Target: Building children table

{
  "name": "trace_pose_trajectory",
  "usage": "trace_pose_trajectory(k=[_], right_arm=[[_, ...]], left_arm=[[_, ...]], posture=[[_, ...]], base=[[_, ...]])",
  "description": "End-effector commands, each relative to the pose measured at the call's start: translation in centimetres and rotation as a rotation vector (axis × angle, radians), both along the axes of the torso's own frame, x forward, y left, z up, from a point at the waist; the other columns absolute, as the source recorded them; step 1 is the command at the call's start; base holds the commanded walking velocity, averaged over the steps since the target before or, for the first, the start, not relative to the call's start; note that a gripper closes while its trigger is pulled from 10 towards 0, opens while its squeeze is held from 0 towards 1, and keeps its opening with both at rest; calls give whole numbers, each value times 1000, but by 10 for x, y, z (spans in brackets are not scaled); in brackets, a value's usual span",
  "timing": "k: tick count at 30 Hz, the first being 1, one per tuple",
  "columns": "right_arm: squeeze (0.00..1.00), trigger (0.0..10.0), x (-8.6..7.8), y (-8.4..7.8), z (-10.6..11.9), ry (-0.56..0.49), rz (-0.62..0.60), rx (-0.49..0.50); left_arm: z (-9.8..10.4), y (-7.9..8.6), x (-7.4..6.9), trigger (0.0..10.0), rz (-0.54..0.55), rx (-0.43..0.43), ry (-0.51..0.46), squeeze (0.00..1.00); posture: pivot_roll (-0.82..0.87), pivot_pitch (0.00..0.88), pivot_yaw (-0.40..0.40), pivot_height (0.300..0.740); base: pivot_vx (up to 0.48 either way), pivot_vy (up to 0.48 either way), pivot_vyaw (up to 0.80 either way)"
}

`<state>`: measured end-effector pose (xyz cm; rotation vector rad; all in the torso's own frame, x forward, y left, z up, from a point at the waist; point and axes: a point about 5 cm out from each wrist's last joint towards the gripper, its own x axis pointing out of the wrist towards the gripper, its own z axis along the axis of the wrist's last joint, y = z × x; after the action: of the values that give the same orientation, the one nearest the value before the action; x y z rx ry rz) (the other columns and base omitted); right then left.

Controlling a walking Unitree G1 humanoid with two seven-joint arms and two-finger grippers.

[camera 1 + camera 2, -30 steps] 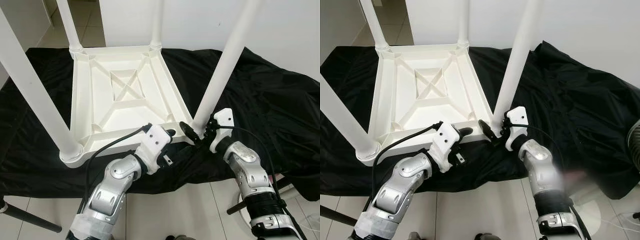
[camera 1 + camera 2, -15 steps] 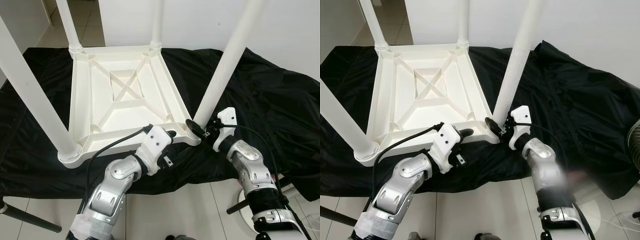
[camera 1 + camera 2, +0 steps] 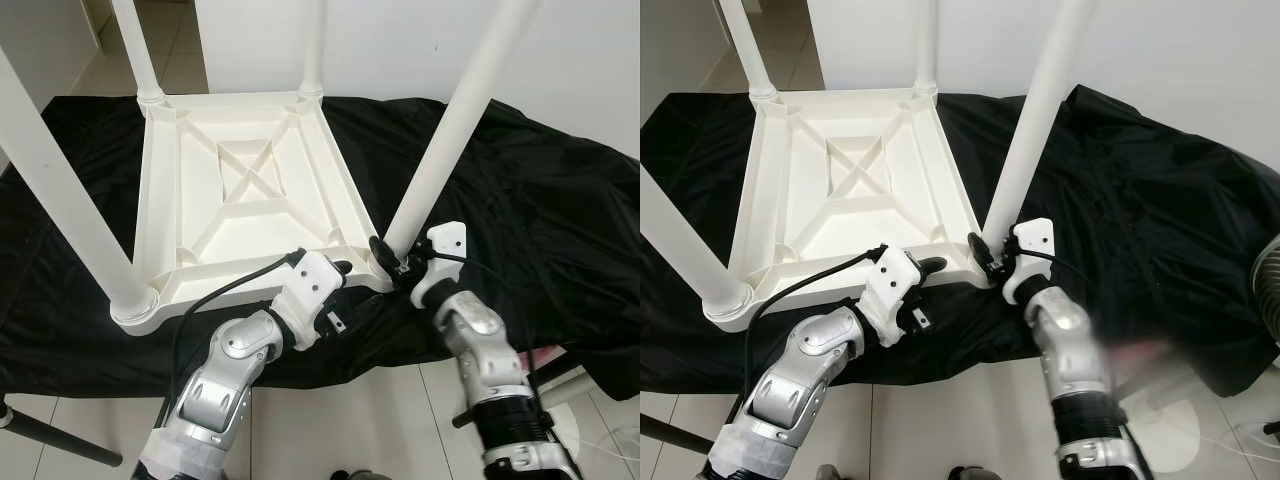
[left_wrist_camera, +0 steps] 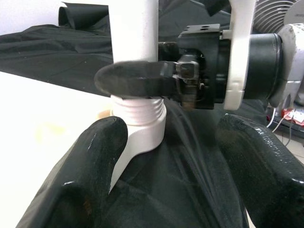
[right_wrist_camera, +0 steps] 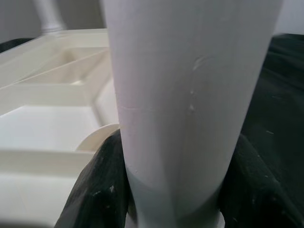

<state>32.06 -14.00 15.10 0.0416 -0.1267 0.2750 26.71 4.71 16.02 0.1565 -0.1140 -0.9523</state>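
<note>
From the head views, the upturned white table (image 3: 250, 190) lies on the black cloth (image 3: 540, 200); the right gripper (image 3: 385, 255) clamps the near-right leg (image 3: 440, 150) at its base, leg tops cropped. Left wrist: left gripper (image 4: 166, 166) spread open beside that corner. Right wrist: fingers (image 5: 102, 190) hug the leg.

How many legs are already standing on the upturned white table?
4. One leg rises from the far left corner, one from the far right, one from the near left, and one from the near right, where the right gripper clasps its base.
</note>
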Motion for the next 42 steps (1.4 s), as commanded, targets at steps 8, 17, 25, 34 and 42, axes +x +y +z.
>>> trace_pose_trajectory(k=[8,17,25,34,42], right_arm=[[0,10000,-12,18,-16,111,-206,78],[0,10000,-18,35,-16,133,-259,113],[1000,10000,-20,24,-12,102,-235,107],[1000,10000,-30,1,-11,44,-190,85],[0,10000,-32,-7,-9,-3,-35,50]], left_arm=[[-2,0,3,10000,65,8,2,0],[-1,0,2,10000,75,5,0,0],[-1,0,4,10000,81,2,-3,0],[-1,1,4,10000,87,2,-4,0],[-2,0,4,10000,85,2,-3,0]], posture=[[-49,99,-40,740],[-45,98,-46,740],[-47,97,-49,740],[-50,97,-49,740],[-55,96,-43,740]], base=[[0,0,0],[0,0,0],[0,0,0],[0,0,0],[0,0,0]])
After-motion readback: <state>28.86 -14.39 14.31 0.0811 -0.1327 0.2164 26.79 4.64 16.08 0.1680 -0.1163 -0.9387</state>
